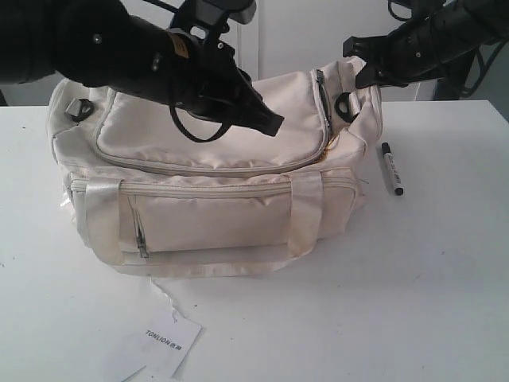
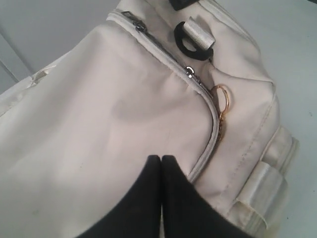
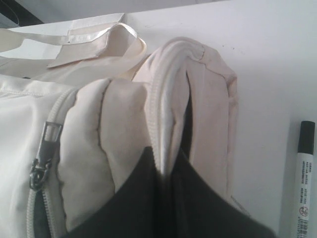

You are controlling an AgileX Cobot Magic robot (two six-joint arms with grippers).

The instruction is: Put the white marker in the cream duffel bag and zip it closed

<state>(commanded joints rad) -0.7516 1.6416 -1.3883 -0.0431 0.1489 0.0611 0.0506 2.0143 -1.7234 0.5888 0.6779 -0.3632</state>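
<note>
The cream duffel bag [image 1: 207, 199] sits on the white table, left of centre. Its top zip runs along the flap's right side, with the slider [image 2: 189, 73] beside a gold ring [image 2: 222, 99]. On the table just right of the bag lies the white marker [image 1: 391, 169], also visible in the right wrist view [image 3: 303, 183]. My left gripper [image 1: 274, 123] hovers over the top flap, shut with nothing in it [image 2: 161, 157]. My right gripper [image 1: 362, 76] is at the bag's right end, shut on a raised fold of cream fabric [image 3: 166, 156].
A white paper tag [image 1: 163, 342] lies on the table in front of the bag. A black strap clip [image 2: 190, 44] sits on the bag's right end, another [image 1: 79, 107] on its left end. Bare white table [image 1: 445, 263] spreads to the right and front.
</note>
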